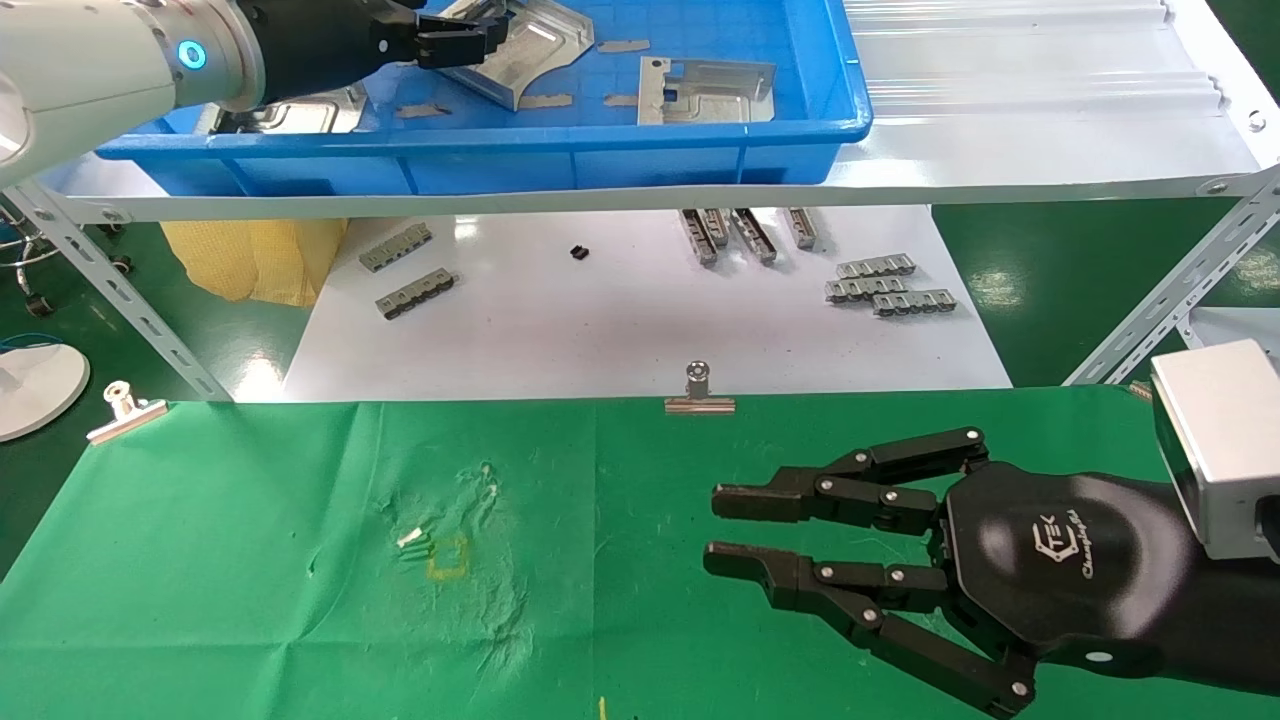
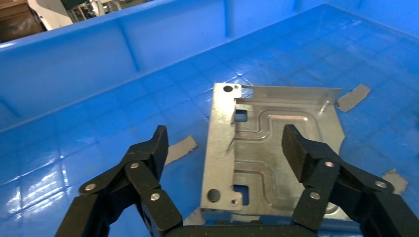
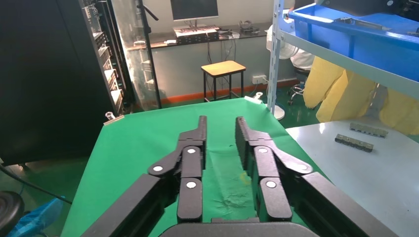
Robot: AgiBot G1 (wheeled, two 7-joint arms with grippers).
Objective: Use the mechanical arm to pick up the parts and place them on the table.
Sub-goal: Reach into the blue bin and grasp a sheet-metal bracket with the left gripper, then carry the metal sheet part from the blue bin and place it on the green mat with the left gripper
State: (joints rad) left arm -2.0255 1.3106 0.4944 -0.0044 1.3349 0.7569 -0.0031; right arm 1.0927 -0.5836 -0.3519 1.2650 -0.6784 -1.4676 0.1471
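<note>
right gripper (image 1: 712, 530) sits low over the near right part of the green table (image 1: 250, 560), fingers pointing toward the robot's left, set a narrow gap apart with nothing between them. the right wrist view shows the same: both fingers (image 3: 195, 148) nearly parallel over the cloth, not touching it as far as can be seen. a small yellow square mark (image 1: 447, 558) lies on the cloth left of that gripper, well apart from it, with a small white scrap (image 1: 409, 537) just beside it.

two silver binder clips (image 1: 699, 392) grip the far edge of the cloth, one at centre, one at the left corner. beyond them, a white board (image 1: 620, 320) carries grey notched strips (image 1: 888, 288) in loose groups on both sides.

above the board, a blue tray (image 1: 600, 160) rests on a white shelf (image 1: 1050, 130). the left gripper (image 1: 470, 36) is inside the tray at its left half. in the left wrist view its fingers (image 2: 301, 153) are spread wide, straddling one silver part (image 2: 267, 158), which lies flat on the tray floor; whether either pad touches the plate cannot be told. the part is not lifted. a second part (image 1: 705, 92) lies flat in the tray to the right of the first, apart from it. a third plate (image 1: 290, 115) shows partly under the left arm, at the tray's near left wall. small grey scraps (image 1: 623, 46) lie scattered on the tray floor.
</note>
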